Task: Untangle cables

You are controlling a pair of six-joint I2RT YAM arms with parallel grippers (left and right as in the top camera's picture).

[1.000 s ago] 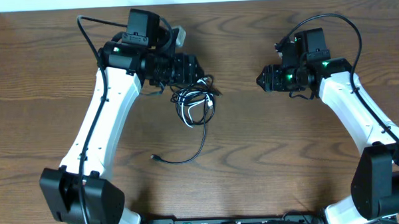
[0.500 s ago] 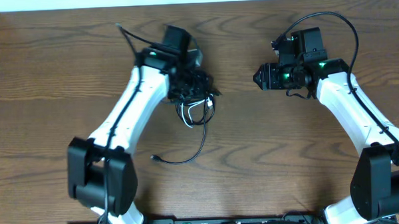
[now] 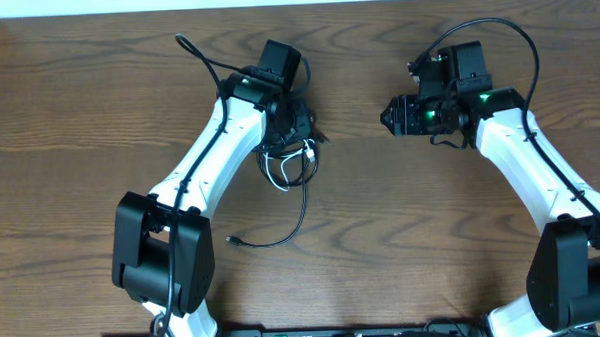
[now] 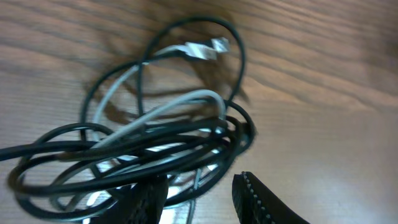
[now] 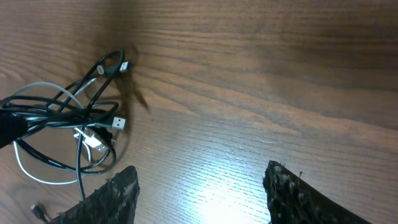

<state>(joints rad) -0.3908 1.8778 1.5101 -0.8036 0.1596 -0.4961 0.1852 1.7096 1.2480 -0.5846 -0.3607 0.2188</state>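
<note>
The wooden desk (image 3: 433,244) filled the view, and over it the left arm (image 3: 205,167) reached far forward while the right arm (image 3: 525,161) kept to its own side. There, the right end effector (image 5: 199,193) stood wide, nothing between its fingers, well apart from the action. And the left end effector (image 4: 196,199) was narrowed above the cables (image 4: 155,140), no strands pinched between its fingers! The tangle sat mid-desk beneath it, one black strand trailing toward the near edge to a small plug (image 3: 230,237). A white plug tip (image 4: 202,48) showed, any marking too blurred to read.
</note>
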